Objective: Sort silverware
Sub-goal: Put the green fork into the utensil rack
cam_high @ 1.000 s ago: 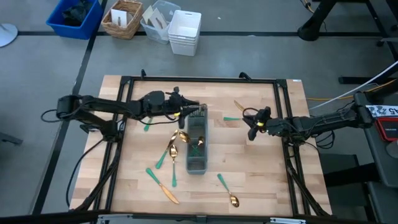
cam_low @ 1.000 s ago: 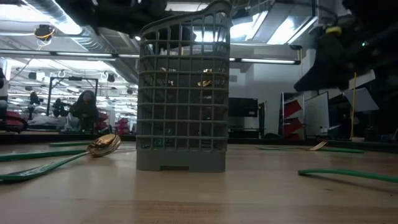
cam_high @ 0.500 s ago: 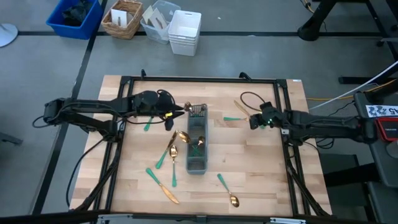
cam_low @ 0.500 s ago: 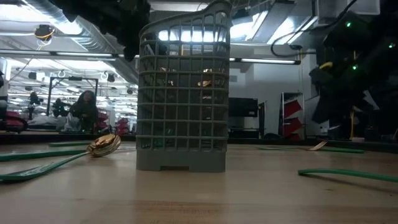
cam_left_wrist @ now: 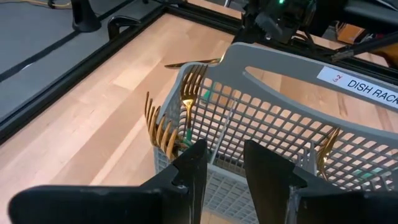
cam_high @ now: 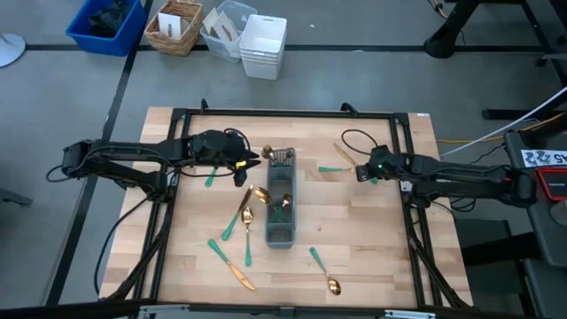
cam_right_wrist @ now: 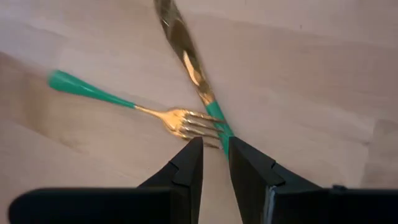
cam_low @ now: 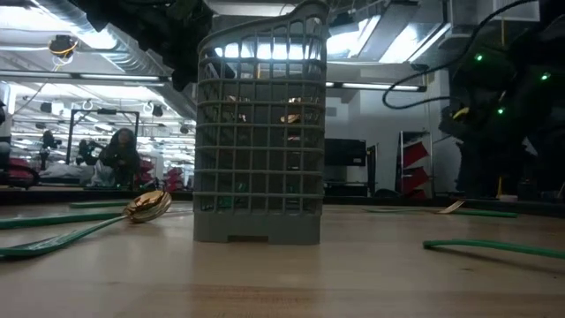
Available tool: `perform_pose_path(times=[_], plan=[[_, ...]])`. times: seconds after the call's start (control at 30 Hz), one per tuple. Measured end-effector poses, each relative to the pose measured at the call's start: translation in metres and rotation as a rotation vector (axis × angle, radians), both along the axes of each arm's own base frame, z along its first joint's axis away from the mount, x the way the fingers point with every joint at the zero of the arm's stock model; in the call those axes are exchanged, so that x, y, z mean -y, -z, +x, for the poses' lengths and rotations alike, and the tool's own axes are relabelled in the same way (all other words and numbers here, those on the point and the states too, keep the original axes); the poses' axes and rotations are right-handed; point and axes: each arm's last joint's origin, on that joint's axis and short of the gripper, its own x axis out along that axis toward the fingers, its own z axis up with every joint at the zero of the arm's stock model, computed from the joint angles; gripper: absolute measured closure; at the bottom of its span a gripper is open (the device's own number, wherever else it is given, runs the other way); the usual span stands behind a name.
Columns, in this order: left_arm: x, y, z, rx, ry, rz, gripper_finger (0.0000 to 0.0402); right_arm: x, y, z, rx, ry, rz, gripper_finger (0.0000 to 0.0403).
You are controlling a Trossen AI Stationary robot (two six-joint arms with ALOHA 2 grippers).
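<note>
Robotics lab, exposed ceiling ducts (cam_low: 132, 53), whiteboards (cam_low: 448, 163), concrete floor (cam_high: 372, 62)

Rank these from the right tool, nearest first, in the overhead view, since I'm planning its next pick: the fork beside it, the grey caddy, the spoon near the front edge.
From the right tool:
1. Fork, just beside it, toward the caddy.
2. Grey caddy, table middle.
3. Spoon, front edge.

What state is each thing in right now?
caddy: upright, partly filled
forks: standing tines up in the caddy's end compartment
left gripper: open, empty, at that end of the caddy
right gripper: open, empty, above the fork and knife
fork: flat on the table, unsorted
knife: flat, handle meeting the fork's tines
spoon: flat near the table's front edge, unsorted
</note>
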Motion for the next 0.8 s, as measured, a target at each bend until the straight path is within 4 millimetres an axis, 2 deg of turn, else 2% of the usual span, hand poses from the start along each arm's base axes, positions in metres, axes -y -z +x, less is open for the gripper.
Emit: perform_pose_path(times=[0.2, 0.8], plan=[[0.0, 0.0, 0.0, -0.002, 0.0, 0.0, 0.0304, 0.003, 0.01, 0.005, -0.085, 0.017, -0.002, 0.0324], [0.0, 0.0, 0.0, -0.006, 0.0, -0.001, 0.0304, 0.007, 0.021, 0.017, -0.103, 0.01, 0.001, 0.0324]])
